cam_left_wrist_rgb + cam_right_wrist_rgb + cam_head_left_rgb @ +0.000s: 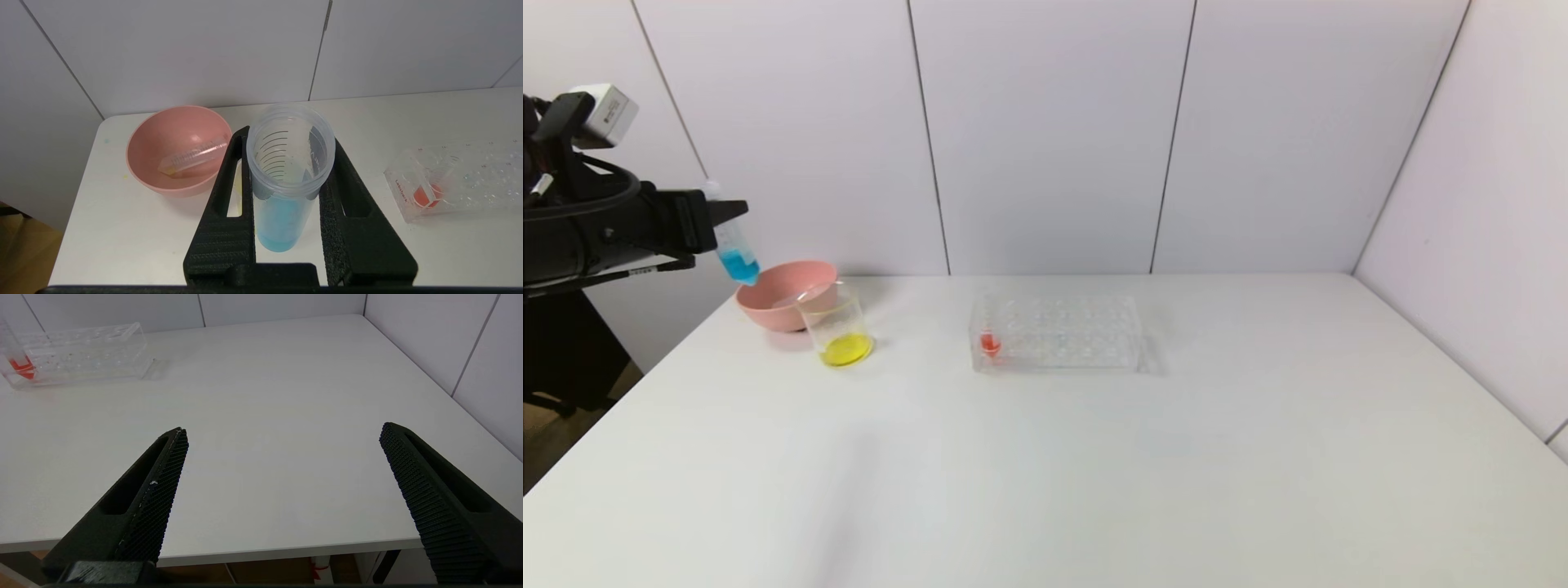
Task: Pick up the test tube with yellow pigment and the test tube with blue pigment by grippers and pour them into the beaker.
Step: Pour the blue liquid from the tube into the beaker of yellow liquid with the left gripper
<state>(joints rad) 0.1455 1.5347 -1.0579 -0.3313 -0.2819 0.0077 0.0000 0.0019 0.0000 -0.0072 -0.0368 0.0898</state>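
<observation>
White tabletop (1094, 457): left claw (286, 196) clamps slim clear blue-pigment tube (734, 245), offset from small clear glass beaker (837, 327); tilting now risks spilling. Right claw (282, 457) wide open, empty.

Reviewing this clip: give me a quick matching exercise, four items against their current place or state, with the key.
Items:
1. blue tube
2. beaker
3. empty tube
4. red tube

States:
A. lying in the pink bowl
B. standing in the rack
C. clamped in the left gripper
D. holds yellow liquid

Pairs: 1-C, 2-D, 3-A, 4-B
</observation>
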